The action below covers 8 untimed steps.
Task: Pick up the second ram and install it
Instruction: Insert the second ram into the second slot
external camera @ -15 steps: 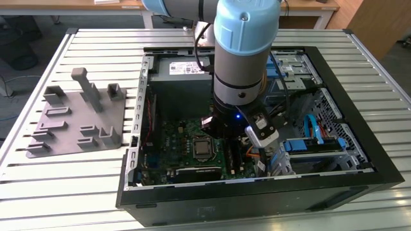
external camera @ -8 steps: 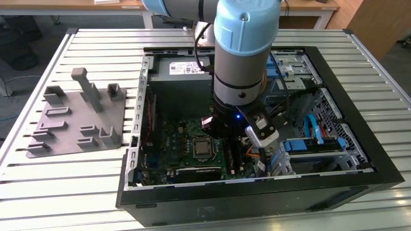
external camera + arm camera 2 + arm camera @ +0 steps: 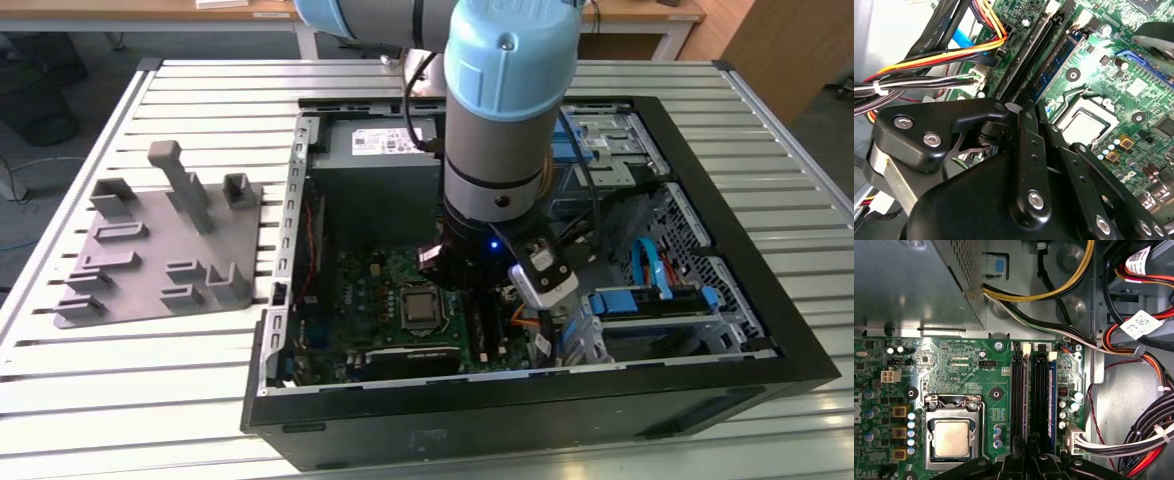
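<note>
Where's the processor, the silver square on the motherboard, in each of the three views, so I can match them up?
Exterior view: the processor sits on the green motherboard, toward the exterior view's left of the arm.
First wrist view: the processor lies in its metal frame, beside the memory slots.
Second wrist view: the processor again lies beside the memory slots.
Shared landmark: the long black memory slots.

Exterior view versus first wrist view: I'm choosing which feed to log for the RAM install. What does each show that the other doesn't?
The exterior view alone shows the slatted table, the grey tray beside the case, and the arm reaching into the case. The first wrist view alone shows the memory slots close up, a blue-edged ram standing in the one nearest the cables. Both show the motherboard and processor.
</note>
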Available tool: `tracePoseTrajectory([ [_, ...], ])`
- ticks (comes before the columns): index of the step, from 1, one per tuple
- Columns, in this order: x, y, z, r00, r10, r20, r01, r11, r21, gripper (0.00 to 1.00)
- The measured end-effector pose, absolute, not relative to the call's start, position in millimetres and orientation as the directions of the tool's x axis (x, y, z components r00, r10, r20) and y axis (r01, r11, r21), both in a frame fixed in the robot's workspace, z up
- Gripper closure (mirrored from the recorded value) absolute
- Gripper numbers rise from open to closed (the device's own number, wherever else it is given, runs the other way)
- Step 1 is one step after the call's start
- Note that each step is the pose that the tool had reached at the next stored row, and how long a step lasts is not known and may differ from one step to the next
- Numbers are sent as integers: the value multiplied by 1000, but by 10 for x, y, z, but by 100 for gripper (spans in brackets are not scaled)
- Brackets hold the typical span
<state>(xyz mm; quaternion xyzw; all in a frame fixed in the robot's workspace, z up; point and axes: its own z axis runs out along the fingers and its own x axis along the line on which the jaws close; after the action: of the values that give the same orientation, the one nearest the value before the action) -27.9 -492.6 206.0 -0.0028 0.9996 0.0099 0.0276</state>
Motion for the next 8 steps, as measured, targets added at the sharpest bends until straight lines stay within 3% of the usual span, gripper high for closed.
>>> tracePoseTrajectory([
  [8,-279,-4926,2056,-998,-5,-55,-6,1000,20,86],
])
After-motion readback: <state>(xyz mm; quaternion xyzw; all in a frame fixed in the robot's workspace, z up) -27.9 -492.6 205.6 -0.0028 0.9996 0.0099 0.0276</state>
